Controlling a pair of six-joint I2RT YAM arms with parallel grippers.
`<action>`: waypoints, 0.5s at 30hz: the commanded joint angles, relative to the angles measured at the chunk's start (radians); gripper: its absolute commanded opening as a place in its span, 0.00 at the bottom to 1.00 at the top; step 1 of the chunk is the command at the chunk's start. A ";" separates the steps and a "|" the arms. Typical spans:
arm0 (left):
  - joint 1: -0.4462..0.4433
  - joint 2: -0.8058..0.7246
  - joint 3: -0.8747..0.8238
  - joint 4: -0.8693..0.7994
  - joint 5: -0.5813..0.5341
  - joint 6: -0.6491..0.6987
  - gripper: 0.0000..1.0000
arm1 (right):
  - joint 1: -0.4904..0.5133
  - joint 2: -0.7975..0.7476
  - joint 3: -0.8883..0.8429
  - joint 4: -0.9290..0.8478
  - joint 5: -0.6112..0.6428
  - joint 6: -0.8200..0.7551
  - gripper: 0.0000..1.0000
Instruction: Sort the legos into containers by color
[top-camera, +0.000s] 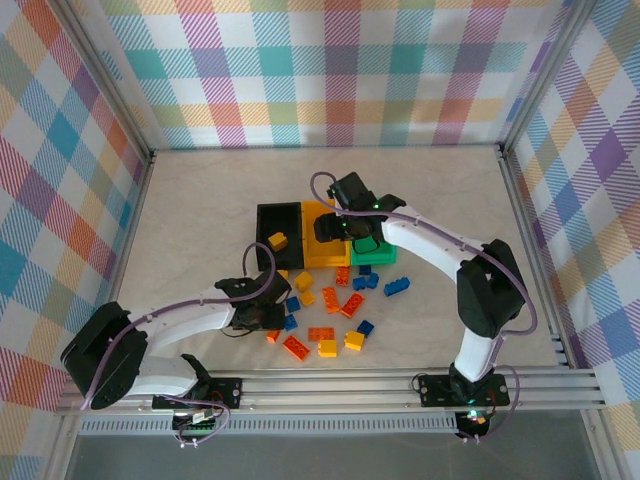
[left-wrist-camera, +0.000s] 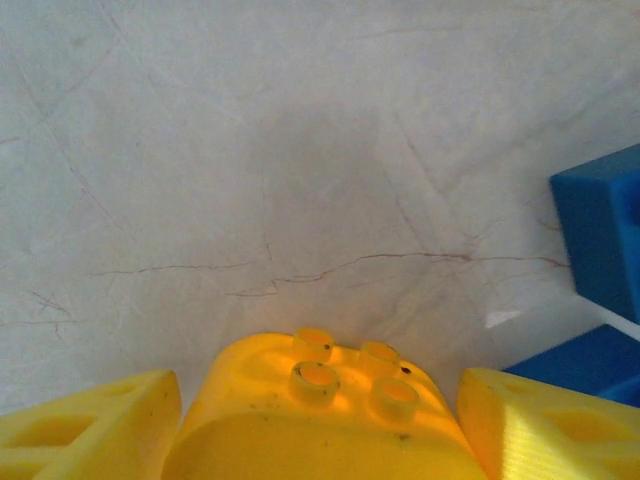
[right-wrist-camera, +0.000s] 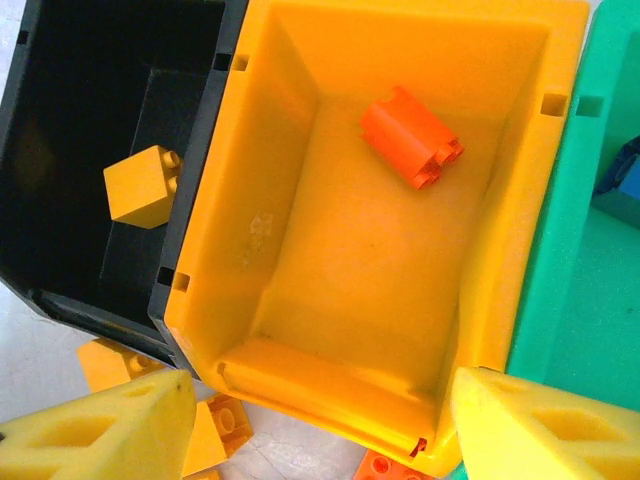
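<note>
Left wrist: left tool (left-wrist-camera: 318, 405) closing on yellow brick (left-wrist-camera: 330, 435); black bin (top-camera: 282, 215) lies beyond, toward far edge of bench (top-camera: 200, 200). Right tool (right-wrist-camera: 320, 390) spread.

The yellow brick (left-wrist-camera: 320, 425) runs off the bottom edge, blue bricks (left-wrist-camera: 600, 235) off the right.

Lab robot cell: plaid walls (top-camera: 340, 70)

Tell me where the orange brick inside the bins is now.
In the right wrist view, the orange brick lies alone on the floor of the middle, yellow-orange bin, near its upper right corner, on the side toward the green bin.
</note>
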 joint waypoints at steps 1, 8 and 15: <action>-0.007 0.006 -0.023 -0.011 -0.005 -0.013 0.71 | 0.001 -0.033 -0.018 0.009 0.010 0.007 0.69; -0.007 -0.041 -0.008 -0.022 -0.033 -0.017 0.55 | 0.000 -0.041 -0.026 0.008 0.023 0.006 0.68; 0.007 -0.070 0.016 -0.047 -0.033 -0.015 0.47 | -0.002 -0.058 -0.052 0.018 0.026 0.011 0.68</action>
